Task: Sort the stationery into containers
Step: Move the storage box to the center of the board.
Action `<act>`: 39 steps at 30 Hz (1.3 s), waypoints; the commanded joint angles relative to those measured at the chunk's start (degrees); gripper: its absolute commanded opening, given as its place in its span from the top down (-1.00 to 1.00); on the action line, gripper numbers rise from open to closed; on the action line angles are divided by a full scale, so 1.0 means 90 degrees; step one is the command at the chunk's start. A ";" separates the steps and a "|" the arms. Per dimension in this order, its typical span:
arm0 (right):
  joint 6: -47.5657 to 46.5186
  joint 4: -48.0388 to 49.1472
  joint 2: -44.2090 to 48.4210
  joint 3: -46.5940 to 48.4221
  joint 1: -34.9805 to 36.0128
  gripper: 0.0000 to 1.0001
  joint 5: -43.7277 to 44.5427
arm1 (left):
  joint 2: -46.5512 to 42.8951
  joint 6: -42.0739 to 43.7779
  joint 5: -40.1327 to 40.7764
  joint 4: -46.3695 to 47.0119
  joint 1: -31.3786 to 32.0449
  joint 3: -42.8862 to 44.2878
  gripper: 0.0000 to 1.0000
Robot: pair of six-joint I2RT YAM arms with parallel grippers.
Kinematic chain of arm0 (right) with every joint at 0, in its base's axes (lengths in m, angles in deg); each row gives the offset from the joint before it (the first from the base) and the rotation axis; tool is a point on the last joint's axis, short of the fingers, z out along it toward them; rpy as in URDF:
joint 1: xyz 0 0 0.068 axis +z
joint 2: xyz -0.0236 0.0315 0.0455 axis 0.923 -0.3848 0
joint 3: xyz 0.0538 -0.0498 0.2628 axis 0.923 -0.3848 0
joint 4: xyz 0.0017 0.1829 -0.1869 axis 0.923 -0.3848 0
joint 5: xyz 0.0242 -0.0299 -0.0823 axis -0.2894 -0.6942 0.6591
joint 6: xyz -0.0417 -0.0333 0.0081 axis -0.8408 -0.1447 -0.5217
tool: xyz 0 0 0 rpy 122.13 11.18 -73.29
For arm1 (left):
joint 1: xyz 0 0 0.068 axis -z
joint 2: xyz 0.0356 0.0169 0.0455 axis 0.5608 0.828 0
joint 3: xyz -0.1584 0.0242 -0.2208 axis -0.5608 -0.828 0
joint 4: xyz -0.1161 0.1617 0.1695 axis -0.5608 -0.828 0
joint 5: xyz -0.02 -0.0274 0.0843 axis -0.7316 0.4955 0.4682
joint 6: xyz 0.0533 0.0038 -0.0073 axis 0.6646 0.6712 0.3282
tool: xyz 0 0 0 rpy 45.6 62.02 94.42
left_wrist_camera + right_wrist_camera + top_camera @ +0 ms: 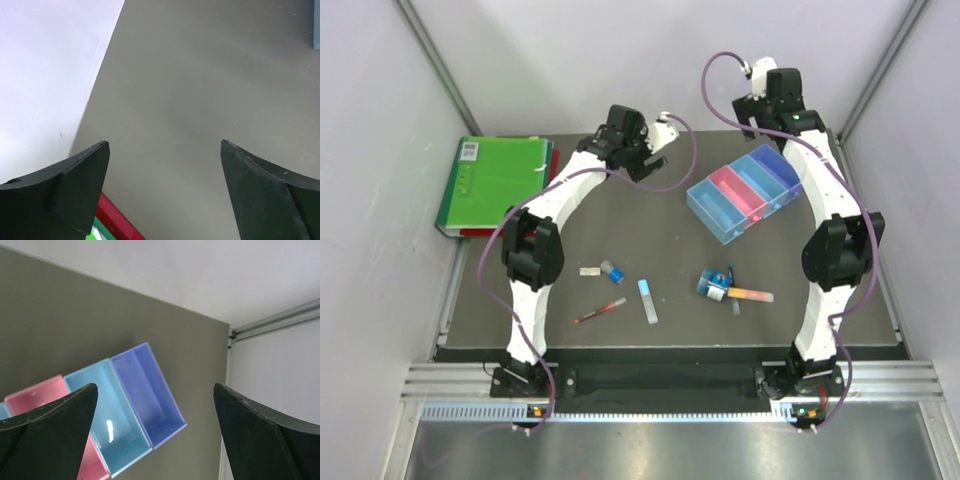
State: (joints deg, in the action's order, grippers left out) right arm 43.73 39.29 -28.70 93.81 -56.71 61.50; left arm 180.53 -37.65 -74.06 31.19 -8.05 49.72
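The stationery lies loose on the dark mat near the front: a thin red pen [600,311], a pale blue flat stick [648,300], a tiny white block [589,271], a small blue cap [612,271], a blue-white roll [715,283] and an orange-pink marker [751,295]. The row of four joined bins [745,193] stands at the back right and looks empty. My left gripper [645,160] [165,145] is open and empty over bare mat at the back. My right gripper [758,108] [155,387] is open and empty, high above the violet-blue bin [147,395] and light blue bin [107,415].
A big green binder [492,183] with a red edge [117,222] lies at the back left against the wall. White walls close in the mat at the back and on both sides. A metal rail runs along the table's front edge [650,380].
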 commanded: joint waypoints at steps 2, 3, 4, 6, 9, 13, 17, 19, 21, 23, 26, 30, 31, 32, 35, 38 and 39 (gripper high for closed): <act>-0.0357 -0.0824 -0.0029 0.0192 -0.0197 -0.99 -0.1322 | -0.1163 -0.1171 0.0465 0.0379 -0.0064 -0.0670 -0.98; -0.0425 -0.0883 -0.0038 0.0173 -0.0246 -0.99 -0.1487 | -0.1280 -0.1220 0.0563 0.0388 -0.0064 -0.0749 -0.98; -0.0542 -0.0941 -0.0068 0.0182 -0.0275 -1.00 -0.1585 | -0.1474 -0.1288 0.0593 0.0398 -0.0074 -0.0818 -0.98; -0.0698 -0.1351 -0.0233 0.0366 -0.0373 -0.99 -0.1955 | -0.1709 -0.1299 0.0826 0.0466 -0.0161 -0.1072 -0.98; -0.1058 -0.2024 -0.0604 0.0805 -0.0519 -0.99 -0.2317 | -0.2324 -0.1338 0.0935 0.0681 -0.0298 -0.1336 -0.98; -0.1567 -0.2631 -0.0898 0.1051 -0.0539 -0.99 -0.2514 | -0.2754 -0.1241 0.1169 0.0682 -0.0328 -0.1326 -0.98; -0.1977 -0.2972 -0.1122 0.1080 -0.0491 -0.99 -0.2563 | -0.3116 -0.1172 0.1306 0.0711 -0.0328 -0.1453 -0.98; -0.2173 -0.3158 -0.1210 0.1081 -0.0432 -0.99 -0.2563 | -0.3302 -0.1114 0.1365 0.0730 -0.0328 -0.1512 -0.98; -0.2183 -0.3188 -0.1337 0.1052 -0.0422 -0.98 -0.2582 | -0.3438 -0.1055 0.1423 0.0788 -0.0328 -0.1619 -0.98; -0.2174 -0.3207 -0.1435 0.1022 -0.0422 -0.94 -0.2602 | -0.3488 -0.1035 0.1492 0.0837 -0.0337 -0.1687 -0.98; -0.2183 -0.3120 -0.1494 0.0905 -0.0422 -0.91 -0.2592 | -0.3527 -0.1016 0.1580 0.0838 -0.0328 -0.1707 -0.98; -0.2174 -0.3090 -0.1503 0.0798 -0.0403 -0.92 -0.2660 | -0.3576 -0.0987 0.1629 0.0828 -0.0328 -0.1717 -0.98; -0.2174 -0.3071 -0.1523 0.0788 -0.0374 -0.92 -0.2670 | -0.3566 -0.0977 0.1638 0.0828 -0.0328 -0.1717 -0.98; -0.2174 -0.3071 -0.1542 0.0759 -0.0354 -0.92 -0.2661 | -0.3566 -0.0977 0.1658 0.0838 -0.0328 -0.1707 -0.98; -0.2125 -0.3061 -0.1601 0.0710 -0.0286 -0.85 -0.2670 | -0.3566 -0.0977 0.1668 0.0838 -0.0328 -0.1698 -0.98; -0.2105 -0.3071 -0.1708 0.0641 -0.0256 -0.80 -0.2670 | -0.3595 -0.0957 0.1677 0.0886 -0.0328 -0.1678 -0.98; -0.2105 -0.3090 -0.1766 0.0632 -0.0256 -0.79 -0.2670 | -0.3586 -0.0967 0.1687 0.0896 -0.0328 -0.1668 -0.98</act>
State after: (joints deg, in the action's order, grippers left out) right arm 25.17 11.60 -42.71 100.04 -60.10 38.83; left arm 150.35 -46.55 -59.75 36.29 -11.11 34.16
